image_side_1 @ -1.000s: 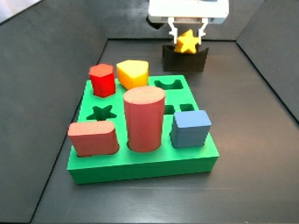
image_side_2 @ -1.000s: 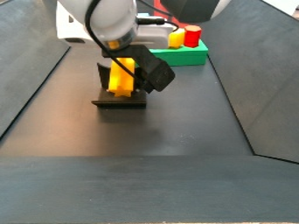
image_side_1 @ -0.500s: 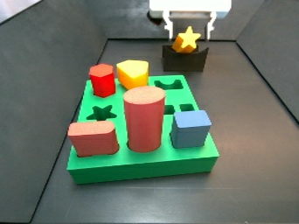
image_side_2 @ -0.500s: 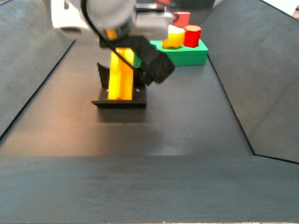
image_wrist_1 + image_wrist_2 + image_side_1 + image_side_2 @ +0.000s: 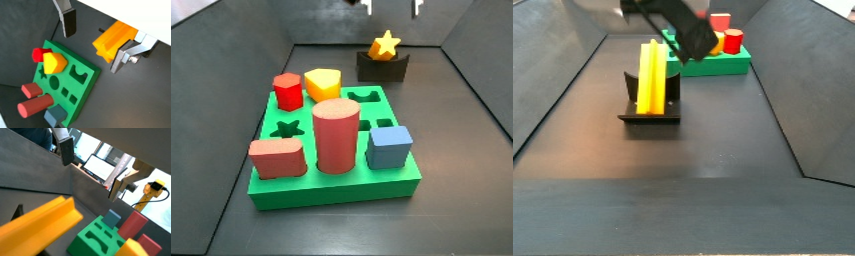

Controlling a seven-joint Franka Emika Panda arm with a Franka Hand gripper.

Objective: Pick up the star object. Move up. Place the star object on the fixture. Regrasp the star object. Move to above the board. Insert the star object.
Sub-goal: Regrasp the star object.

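Star object (image 5: 384, 45): resting on fixture (image 5: 382, 68), upper centre of a side view. Gripper (image 5: 93, 42): fingers spread, empty, above. Regrasp: descend square, pinch mid-length w/o tipping.

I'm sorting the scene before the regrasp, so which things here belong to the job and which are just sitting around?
Job: star object resting on the fixture; board; open pincer above them.
Bystanders: red hexagonal peg, yellow peg, red cylinder, blue cube.

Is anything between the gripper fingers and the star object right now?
No. In a side view the gripper hangs above the star object on the fixture, with only bare backdrop between them.
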